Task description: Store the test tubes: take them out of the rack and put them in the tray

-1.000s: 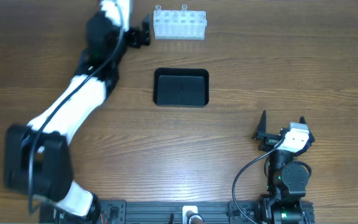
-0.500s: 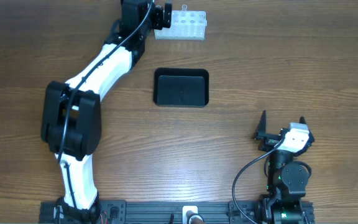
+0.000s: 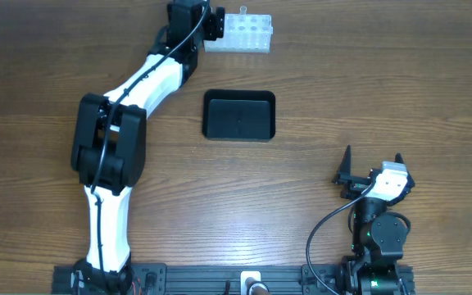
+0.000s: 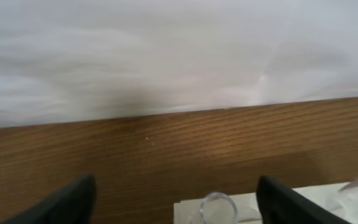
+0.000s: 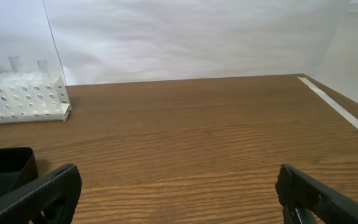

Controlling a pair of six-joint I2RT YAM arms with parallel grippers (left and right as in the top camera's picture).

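A brown wooden table (image 3: 383, 98) has its grain running side to side. A plain white wall (image 5: 185, 37) rises just behind the table's far edge. A pale strip (image 5: 337, 107) lies on the table near one far corner.

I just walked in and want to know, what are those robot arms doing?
The left gripper hangs open over the left end of the white rack at the table's far edge, lined up with a test tube but not gripping it. The black tray holds no tubes yet. The right gripper sits open near its base.
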